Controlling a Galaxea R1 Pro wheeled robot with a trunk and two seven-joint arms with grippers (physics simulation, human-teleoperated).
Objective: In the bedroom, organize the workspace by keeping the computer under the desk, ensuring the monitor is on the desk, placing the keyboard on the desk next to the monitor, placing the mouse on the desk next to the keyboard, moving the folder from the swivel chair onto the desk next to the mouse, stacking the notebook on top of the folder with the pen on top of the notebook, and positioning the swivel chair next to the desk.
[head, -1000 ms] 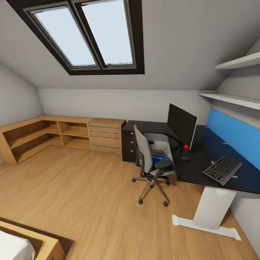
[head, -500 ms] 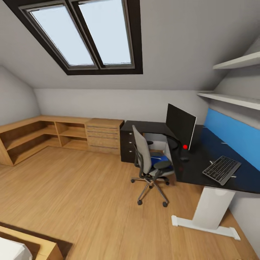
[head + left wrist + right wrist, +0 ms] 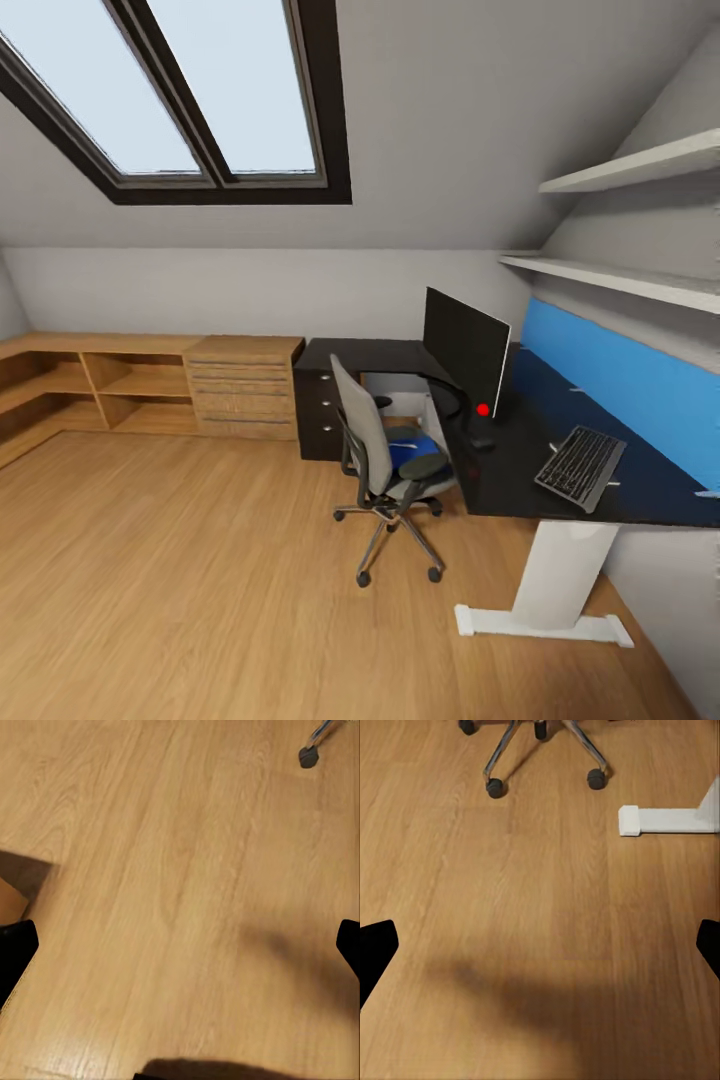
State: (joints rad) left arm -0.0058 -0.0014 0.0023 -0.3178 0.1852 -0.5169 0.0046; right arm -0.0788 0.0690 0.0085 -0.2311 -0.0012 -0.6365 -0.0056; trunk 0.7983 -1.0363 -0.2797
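Where the sloped grey ceiling meets the far wall, the black desk point(image 3: 520, 470) runs along the right side of the room, carried by a white leg point(image 3: 555, 585) on the wood floor point(image 3: 180, 580). The monitor point(image 3: 465, 350) stands upright on the desk, a red dot at its lower corner. The mouse point(image 3: 481, 441) lies just in front of it, and the keyboard point(image 3: 580, 467) sits nearer the desk's front edge, well apart from the mouse. The swivel chair point(image 3: 385, 465) stands just beside the desk with the blue folder point(image 3: 415, 449) on its seat (partly hidden by the backrest). Low wooden shelving point(image 3: 130, 390) lines the far wall under the skylight point(image 3: 190, 90).

The left gripper point(image 3: 180, 949) is spread wide over bare floor. The right gripper point(image 3: 540, 949) is likewise wide and holds nothing, with the chair's castors point(image 3: 495, 788) and the foot of the white leg point(image 3: 664, 820) ahead of it.
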